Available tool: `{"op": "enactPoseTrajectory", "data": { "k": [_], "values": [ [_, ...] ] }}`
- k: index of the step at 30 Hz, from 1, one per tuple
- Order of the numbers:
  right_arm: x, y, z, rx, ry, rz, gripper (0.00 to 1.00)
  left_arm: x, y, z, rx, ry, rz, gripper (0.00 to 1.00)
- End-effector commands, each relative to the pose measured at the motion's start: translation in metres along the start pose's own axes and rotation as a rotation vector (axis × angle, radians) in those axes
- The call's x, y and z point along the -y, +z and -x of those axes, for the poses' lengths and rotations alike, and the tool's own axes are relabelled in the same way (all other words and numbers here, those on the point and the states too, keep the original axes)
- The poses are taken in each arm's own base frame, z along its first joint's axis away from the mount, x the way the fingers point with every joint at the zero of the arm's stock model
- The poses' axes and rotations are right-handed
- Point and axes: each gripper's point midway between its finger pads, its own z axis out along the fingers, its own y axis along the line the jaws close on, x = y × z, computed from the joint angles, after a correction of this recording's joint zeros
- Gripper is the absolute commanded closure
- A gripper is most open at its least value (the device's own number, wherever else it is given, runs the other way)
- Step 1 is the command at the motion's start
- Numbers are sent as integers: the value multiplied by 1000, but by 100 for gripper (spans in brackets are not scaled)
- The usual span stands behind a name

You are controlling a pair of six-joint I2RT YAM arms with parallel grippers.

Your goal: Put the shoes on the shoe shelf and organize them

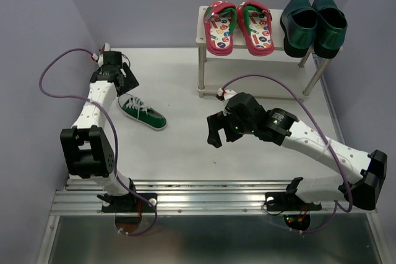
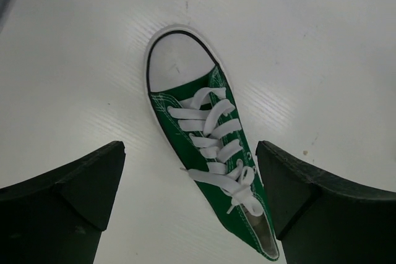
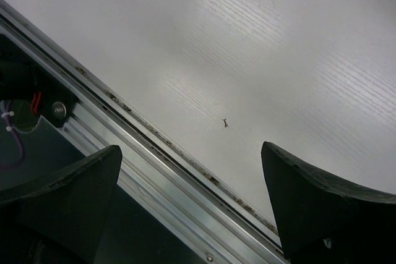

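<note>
Sneaker, green, lies on the worktop beneath the left gripper; it and the right gripper gape wide, empty.

- The sneaker's heel ends just inside the bottom edge of the left wrist view.
- The shelf's top board leaves most of its lower level in view.
- The loafers cover the shelf's right end.

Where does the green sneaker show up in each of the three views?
Top external: green sneaker left of centre, lying on the white table.
Left wrist: centre of frame, white toe cap uppermost.
Right wrist: not in it.
Shared landmark: the white table surface.
</note>
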Motion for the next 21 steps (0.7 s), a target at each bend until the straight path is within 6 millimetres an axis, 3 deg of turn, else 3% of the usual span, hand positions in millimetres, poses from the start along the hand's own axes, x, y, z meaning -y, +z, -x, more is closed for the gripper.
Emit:
{"op": "enactPoseTrajectory", "data": {
  "k": [1,3,10,12,15,17,21],
  "values": [
    [0,-1,25,120,46,-18,0,26,-12,-28,17,-26,-52,1],
    [-2,0,25,118,50,-11,0,39,-11,-43,10,-28,-68,1],
    [-1,-3,23,117,52,-12,0,47,10,-92,-47,-109,-10,2],
    [1,-5,21,117,57,-22,0,43,16,-102,-53,-129,23,7],
    [4,-6,18,116,64,-29,0,45,21,-113,-76,-133,20,24],
    [4,-6,17,116,69,-29,0,47,22,-118,-82,-123,19,30],
    [4,-5,16,117,72,-28,0,49,27,-122,-80,-118,12,34]
  ]
}}
